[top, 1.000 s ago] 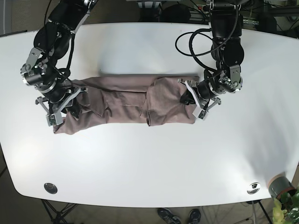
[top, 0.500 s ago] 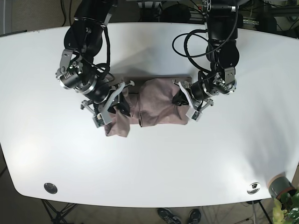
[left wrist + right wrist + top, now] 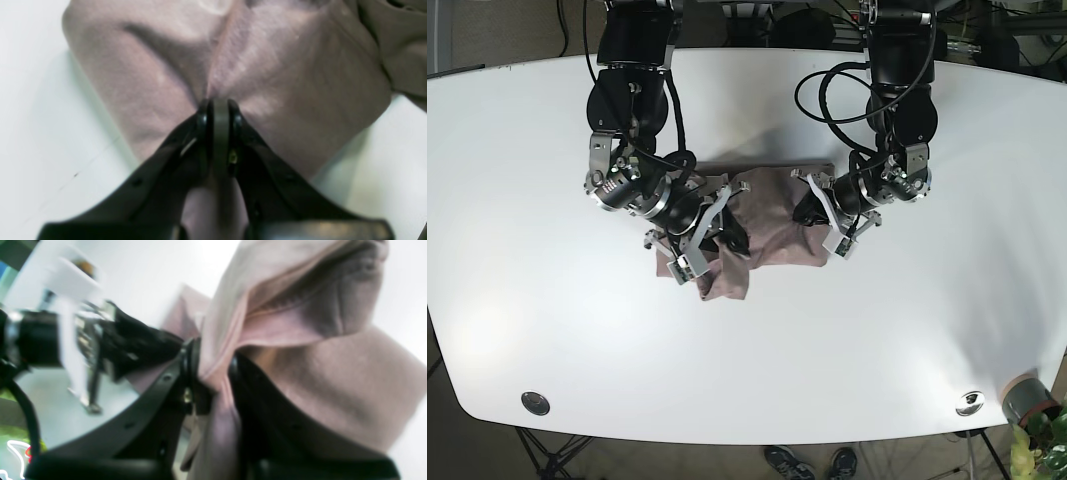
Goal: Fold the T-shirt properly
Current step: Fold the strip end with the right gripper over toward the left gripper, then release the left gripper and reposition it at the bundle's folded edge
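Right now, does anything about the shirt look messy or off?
Yes. The T-shirt is bunched, not flat: the end pinched by the right gripper sags in a wrinkled lump toward the table front, out of line with the end the left gripper holds. Nothing looks torn.

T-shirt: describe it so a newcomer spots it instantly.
On the white table, look at the middle, between the two black arms. The T-shirt is the bunched mauve-brown cloth there, pinched by the left pincer and right pincer; nothing else is soft.
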You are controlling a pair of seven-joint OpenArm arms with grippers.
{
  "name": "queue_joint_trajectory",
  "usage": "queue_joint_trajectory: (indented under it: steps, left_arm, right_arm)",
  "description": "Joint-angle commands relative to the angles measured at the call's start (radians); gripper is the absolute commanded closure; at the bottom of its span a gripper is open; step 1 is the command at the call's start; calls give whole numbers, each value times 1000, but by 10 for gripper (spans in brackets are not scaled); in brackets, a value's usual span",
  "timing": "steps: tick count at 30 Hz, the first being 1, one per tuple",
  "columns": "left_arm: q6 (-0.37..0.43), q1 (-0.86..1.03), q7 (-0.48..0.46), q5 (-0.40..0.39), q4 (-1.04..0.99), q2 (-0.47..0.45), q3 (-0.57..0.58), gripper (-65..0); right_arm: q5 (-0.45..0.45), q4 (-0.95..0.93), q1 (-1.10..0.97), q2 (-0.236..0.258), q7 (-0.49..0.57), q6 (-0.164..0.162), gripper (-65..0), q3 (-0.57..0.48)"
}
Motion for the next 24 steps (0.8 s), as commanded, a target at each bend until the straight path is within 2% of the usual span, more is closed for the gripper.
queue_joint_trajectory:
  steps: [1, 4, 8, 17, 18, 21, 22, 24]
  left_arm:
    - [4, 6, 70, 47, -4, -5, 4, 0]
    - [4, 6, 70, 47, -4, -3, 4, 0]
    - [4, 6, 70, 47, 1, -2, 4, 0]
    - [3, 4, 70, 47, 1, -3, 5, 0]
    - [3, 4, 70, 47, 1, -3, 5, 0]
    - [3, 3, 70, 46, -1, -3, 5, 0]
    - [3, 3, 70, 46, 1, -3, 5, 0]
    - [3, 3, 70, 46, 1, -5, 5, 0]
  right_arm:
    - [29, -1, 20, -7, 42, 4, -22, -42]
    - [29, -26, 20, -7, 55, -1, -22, -65]
    - [29, -64, 22, -7, 85, -47, -25, -73]
    - [29, -139, 49, -7, 114, -131, -44, -179]
    - [29, -145, 51, -7, 125, -143, -68, -191]
    - [29, -170, 60, -7, 165, -194, -205, -223]
    - [29, -174, 60, -7, 177, -212, -271, -231]
    - [29, -174, 57, -7, 187, -234, -349, -243]
